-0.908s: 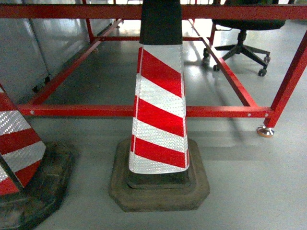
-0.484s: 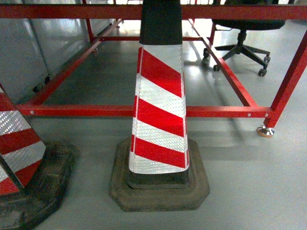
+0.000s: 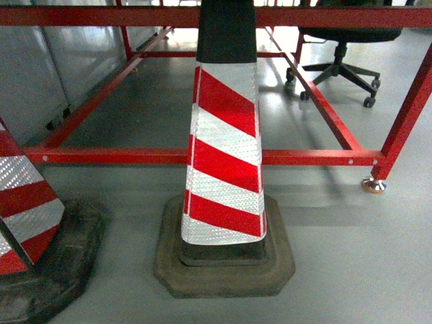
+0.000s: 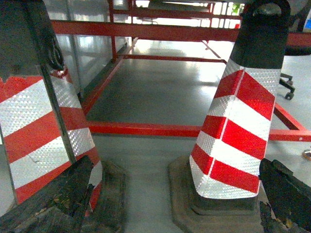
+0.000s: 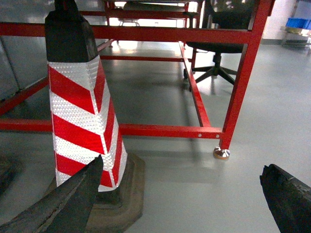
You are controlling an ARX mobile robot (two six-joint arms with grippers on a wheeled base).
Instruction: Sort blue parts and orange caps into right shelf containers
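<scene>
**Robot faces traffic cones and a red frame; none of the task's things in view**

In the head view a red-and-white striped traffic cone (image 3: 226, 155) stands upright at the centre on its dark rubber base (image 3: 226, 266), resting on the grey floor (image 3: 351, 256). A second striped cone (image 3: 23, 202) sits at 8 o'clock, cut by the frame's edge. Behind both runs a red metal frame (image 3: 317, 157), its low rail crossing just behind the centre cone; a footed leg (image 3: 373, 184) stands at 3 o'clock. A black office chair (image 3: 341, 64) stands beyond the frame at 1 o'clock.

The left gripper (image 4: 170, 204) shows two dark, worn fingers at the lower corners of its wrist view, spread wide with nothing between them; the two cones stand ahead of it. The right gripper (image 5: 180, 199) likewise has its fingers spread wide apart and holds nothing, with the cone at 9 o'clock.

Orange caps and blue parts appear in no view. Small blue bins (image 5: 297, 23) show far off at 2 o'clock in the right wrist view, too distant to identify.
</scene>
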